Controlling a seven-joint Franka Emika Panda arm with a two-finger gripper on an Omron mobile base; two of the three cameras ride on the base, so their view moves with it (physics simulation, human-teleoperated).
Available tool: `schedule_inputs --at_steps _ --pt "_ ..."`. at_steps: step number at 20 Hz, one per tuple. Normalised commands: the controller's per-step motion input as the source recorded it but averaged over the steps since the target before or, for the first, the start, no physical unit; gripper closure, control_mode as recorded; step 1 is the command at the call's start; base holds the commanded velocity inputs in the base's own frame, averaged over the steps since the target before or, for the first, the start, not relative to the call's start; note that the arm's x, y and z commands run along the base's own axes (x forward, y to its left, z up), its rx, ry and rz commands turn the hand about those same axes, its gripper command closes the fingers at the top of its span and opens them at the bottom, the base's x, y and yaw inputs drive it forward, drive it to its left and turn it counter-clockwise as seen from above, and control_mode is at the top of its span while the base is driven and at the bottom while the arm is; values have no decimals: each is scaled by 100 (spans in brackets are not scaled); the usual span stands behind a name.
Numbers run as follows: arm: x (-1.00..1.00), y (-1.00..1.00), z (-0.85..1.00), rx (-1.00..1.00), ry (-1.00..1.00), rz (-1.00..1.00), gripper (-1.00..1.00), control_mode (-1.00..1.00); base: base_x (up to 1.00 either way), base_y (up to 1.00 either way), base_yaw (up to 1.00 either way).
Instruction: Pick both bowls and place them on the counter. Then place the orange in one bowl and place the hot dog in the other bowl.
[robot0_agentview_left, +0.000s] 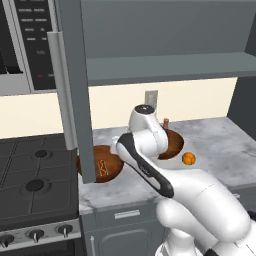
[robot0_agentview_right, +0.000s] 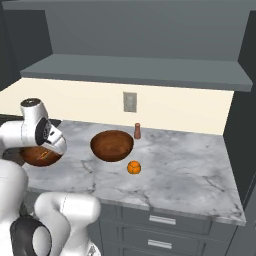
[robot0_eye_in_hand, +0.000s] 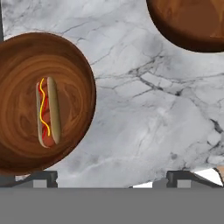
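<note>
Gripper (robot0_eye_in_hand: 111, 179) stands with its jaws spread wide and empty above the counter (robot0_eye_in_hand: 144, 118). The hot dog (robot0_eye_in_hand: 47, 112) lies in the bowl (robot0_eye_in_hand: 26, 65) at nine o'clock in the hand view, and the second bowl (robot0_eye_in_hand: 192, 22), at one o'clock there, holds nothing. In the right base view the orange (robot0_agentview_right: 133, 167) sits on the marble at five o'clock of that second bowl, just beside it, with a small brown shaker (robot0_agentview_right: 137, 131) behind.

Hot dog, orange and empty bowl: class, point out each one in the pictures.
hot dog (robot0_eye_in_hand: 47, 111), hand view, on the sausage's middle.
orange (robot0_agentview_right: 133, 167), right base view, on the middle of its peel.
empty bowl (robot0_agentview_right: 112, 145), right base view, on its inner wall.
</note>
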Motion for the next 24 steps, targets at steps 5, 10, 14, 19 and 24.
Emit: schedule_inputs --at_steps 5,10,14,19,24 --pt "-70 -88 0 0 -10 -4 -100 -100 0 0 0" --pt "-55 -95 0 0 -8 -3 -100 -100 0 0 0" --pt "-32 -96 0 0 -7 0 -100 -100 0 0 0" --pt "-2 -87 3 0 -3 0 -100 -100 0 0 0" --pt "0 -73 -7 0 -1 1 -100 -100 0 0 0"
